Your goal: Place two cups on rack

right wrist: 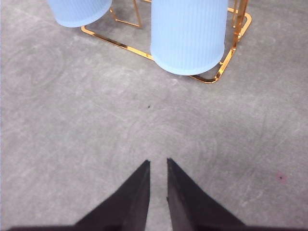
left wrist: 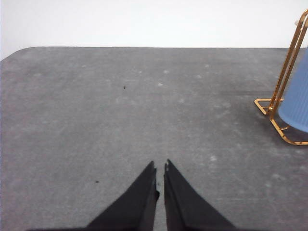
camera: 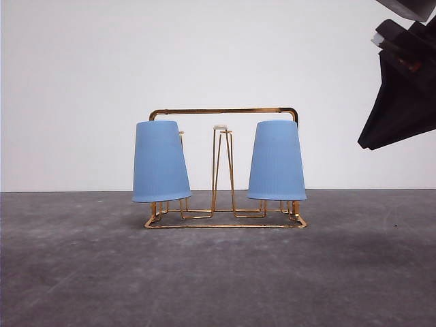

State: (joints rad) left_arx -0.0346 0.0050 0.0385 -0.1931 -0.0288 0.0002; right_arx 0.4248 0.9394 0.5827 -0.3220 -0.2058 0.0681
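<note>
Gold wire rack sits mid-table on the grey table, white wall behind. Both light-blue cups are on it, upside down, mouths down over the prongs. Left cup sits on the rack's left end, tilted a bit, its rim hanging just above the base wire. Right cup is on the right end, closer to upright, tucked under the corner of the handle frame. Between them a bare centre prong stands free, white tip on top. Cups are well apart, not touching each other.

Right gripper is seen from its wrist camera: two black fingers nearly together, narrow slit between the tips, nothing in them, so clenched on air. It hovers over bare table, pointing at the rack, clear of the right cup and the base wire. The other cup's rim shows at the far corner of that view. In the front view the right arm hangs up high at the right edge, well apart from the rack.

Left gripper likewise: black fingers almost touching at the tips, holding nothing. It's over empty grey surface, with the rack's end and a slice of blue cup off to the side, well apart from the fingers.
</note>
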